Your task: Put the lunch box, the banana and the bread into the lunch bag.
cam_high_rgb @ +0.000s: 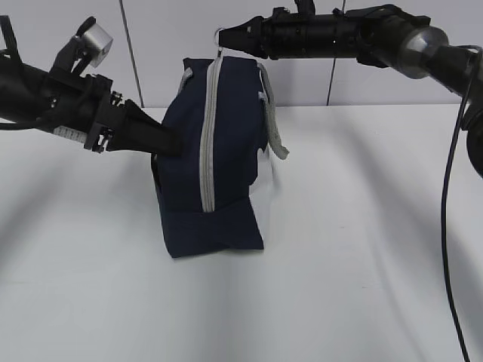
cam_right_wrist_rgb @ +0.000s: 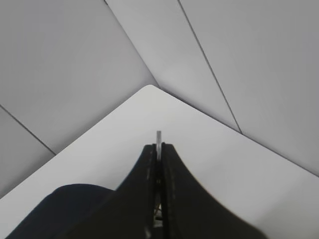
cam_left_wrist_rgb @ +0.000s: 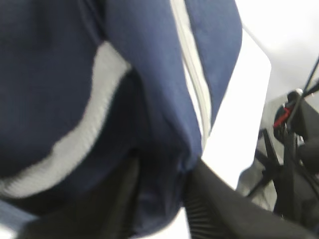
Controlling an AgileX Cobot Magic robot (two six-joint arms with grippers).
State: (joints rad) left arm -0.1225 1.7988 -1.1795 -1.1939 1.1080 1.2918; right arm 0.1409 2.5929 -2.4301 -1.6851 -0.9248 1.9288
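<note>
Pinching the ring pull, right pincer shows only here.

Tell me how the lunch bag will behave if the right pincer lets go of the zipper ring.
The lunch bag looks like soft fabric, so it would probably sag rather than hold shape. It stands tall on a narrow base and may tip. The right pincer pinches the ring pull at the top; the left pincer presses its side, likely steadying it.
</note>
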